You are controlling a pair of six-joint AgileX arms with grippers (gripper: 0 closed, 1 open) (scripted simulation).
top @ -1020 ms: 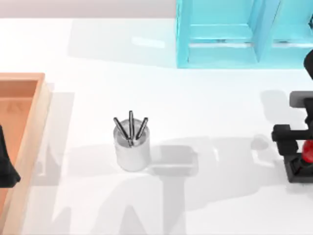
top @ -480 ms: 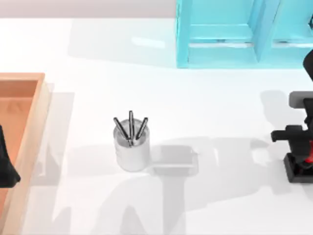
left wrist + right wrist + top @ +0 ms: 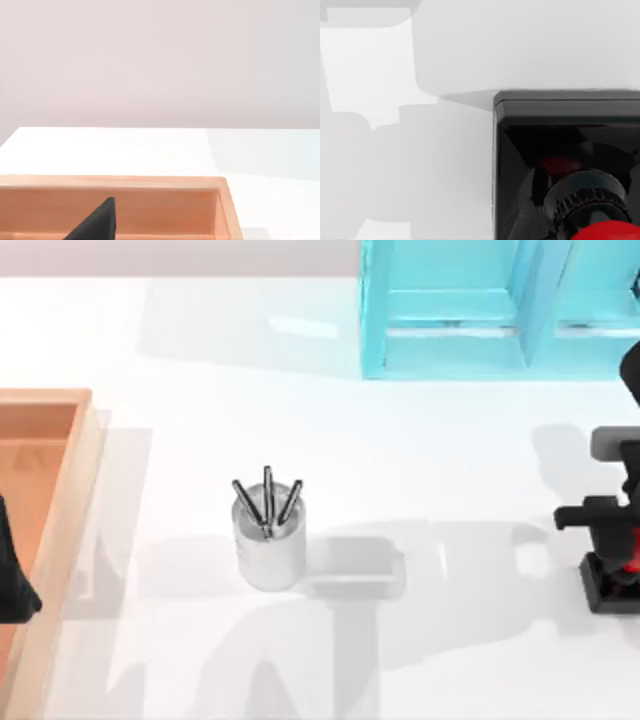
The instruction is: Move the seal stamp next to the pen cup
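My right gripper sits at the far right edge of the table in the top view, low over the seal stamp. Its dark body covers most of the stamp's knob, and I cannot tell whether it has closed on the handle or has yet to close. From the right wrist camera I look almost straight down the stamp: a glossy red rounded knob above a ribbed dark collar, set on a square black block base with crisp edges and a mirror-like top.

I judge the stamp small, rigid and fairly light, with its weight low in the block, so it should stay upright if lifted straight. The polished round knob looks slippery; the best hold is likely across the knob's widest part or just under it at the collar, not on the flat block.

The white table is smooth and softly reflective. The pen cup, a short shiny silver cylinder holding three dark pens, stands well apart to the left, near the table's middle. A translucent turquoise shelf stands at the back. My left gripper is parked over the orange wooden tray at the left edge; its state I cannot tell.
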